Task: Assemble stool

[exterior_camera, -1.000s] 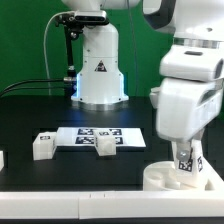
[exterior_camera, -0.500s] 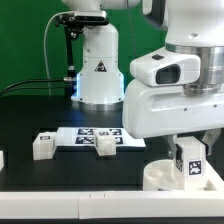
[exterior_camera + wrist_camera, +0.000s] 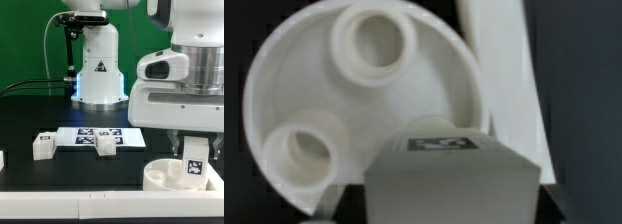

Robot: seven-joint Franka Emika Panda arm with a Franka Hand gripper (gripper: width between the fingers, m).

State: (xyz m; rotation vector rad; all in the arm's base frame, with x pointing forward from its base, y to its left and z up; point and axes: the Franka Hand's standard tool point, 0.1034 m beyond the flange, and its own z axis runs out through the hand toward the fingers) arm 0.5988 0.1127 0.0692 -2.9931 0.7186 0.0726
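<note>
My gripper (image 3: 194,150) is shut on a short white stool leg (image 3: 193,165) with a black-and-white tag, held upright. It sits just above the near-right part of the round white seat (image 3: 160,177) at the table's front edge. In the wrist view the leg (image 3: 446,180) fills the space between the jaws of the gripper (image 3: 446,208). The seat (image 3: 295,90) lies beneath with two round sockets (image 3: 375,45) (image 3: 310,150) open. The leg's lower end and any socket under it are hidden.
Two more loose white legs (image 3: 43,145) (image 3: 103,146) lie on the black table by the marker board (image 3: 95,133). A white part (image 3: 2,158) shows at the exterior view's left edge. The white robot base (image 3: 98,70) stands behind.
The wrist has turned and the arm's body has stayed on the right of the exterior view. The held leg has shifted slightly right and stays over the seat.
</note>
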